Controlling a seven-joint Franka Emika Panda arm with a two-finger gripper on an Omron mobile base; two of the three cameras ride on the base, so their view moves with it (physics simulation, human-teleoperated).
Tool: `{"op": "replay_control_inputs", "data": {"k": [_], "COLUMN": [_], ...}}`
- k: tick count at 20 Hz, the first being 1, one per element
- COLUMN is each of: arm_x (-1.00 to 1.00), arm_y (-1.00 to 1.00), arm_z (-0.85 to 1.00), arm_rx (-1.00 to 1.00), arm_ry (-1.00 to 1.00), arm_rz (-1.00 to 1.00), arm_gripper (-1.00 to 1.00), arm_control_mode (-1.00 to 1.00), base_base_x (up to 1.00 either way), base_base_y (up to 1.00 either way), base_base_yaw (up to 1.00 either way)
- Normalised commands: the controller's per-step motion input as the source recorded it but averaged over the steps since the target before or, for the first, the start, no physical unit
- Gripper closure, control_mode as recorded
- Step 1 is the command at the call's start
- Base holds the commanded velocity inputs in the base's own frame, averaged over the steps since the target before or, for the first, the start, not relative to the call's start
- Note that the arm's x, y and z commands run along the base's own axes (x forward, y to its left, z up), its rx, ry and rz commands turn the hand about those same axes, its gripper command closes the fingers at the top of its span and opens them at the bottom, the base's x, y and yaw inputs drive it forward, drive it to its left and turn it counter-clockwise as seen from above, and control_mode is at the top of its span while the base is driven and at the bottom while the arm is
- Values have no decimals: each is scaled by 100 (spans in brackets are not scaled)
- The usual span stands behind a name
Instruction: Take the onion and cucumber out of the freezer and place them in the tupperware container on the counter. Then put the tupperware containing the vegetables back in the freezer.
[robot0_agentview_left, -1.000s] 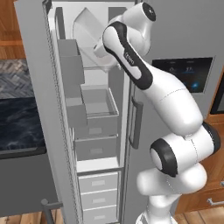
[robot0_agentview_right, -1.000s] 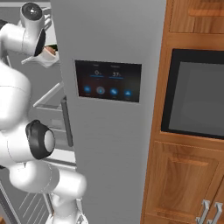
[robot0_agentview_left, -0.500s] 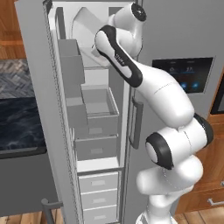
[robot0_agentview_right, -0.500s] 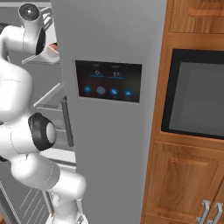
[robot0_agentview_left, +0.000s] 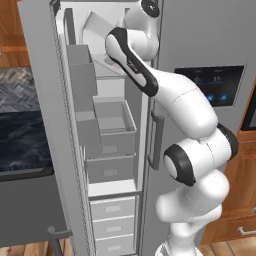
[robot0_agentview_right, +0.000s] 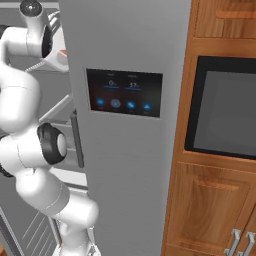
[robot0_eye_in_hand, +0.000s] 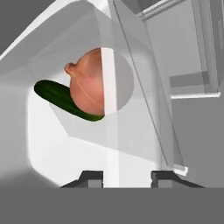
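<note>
Our arm has folded in closer to the freezer (robot0_agentview_left: 112, 165) since a moment ago. Its elbow has swung toward the open door, and the hand is up by the top shelf. The white tupperware container (robot0_agentview_left: 94, 24) has moved and turned with the hand. It sits tilted up there, right at the hand.

Our gripper (robot0_eye_in_hand: 127, 176) looks along the container. The two tips stand a little way apart, not wide. A white strip of the container (robot0_eye_in_hand: 52, 144) runs down between them. We cannot tell if the tips are pinching it or have just let go.

The onion (robot0_eye_in_hand: 89, 85) is straight ahead of the jaws, a bit to the side of the left tip, inside the container. The cucumber (robot0_eye_in_hand: 61, 98) lies touching it, poking out farther to that side.

So both vegetables are in the box, and the box is up in the freezer. We think we are near the end of the job. The box is tilted, so the round onion could roll if it is not set down flat.
</note>
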Motion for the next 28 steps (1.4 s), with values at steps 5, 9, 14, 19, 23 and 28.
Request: {"op": "replay_control_inputs", "data": {"k": [5,9,14,19,23,28], "arm_x": [18,30,32,40,38,32], "arm_y": [0,0,0,-1,-7,-7], "arm_z": [-14,-26,-22,-22,-20,-25], "arm_rx": [-14,-10,-9,-5,-3,-6], "arm_ry": [1,0,0,0,0,0], "arm_rz": [-8,-6,-6,-6,-4,-5], "arm_gripper": [100,100,100,100,100,100], "arm_control_mode": [-100,-100,-100,-100,-100,-100], "base_base_x": [0,0,0,0,0,0], "base_base_y": [0,0,0,0,0,0], "base_base_yaw": [0,0,0,0,0,0]}}
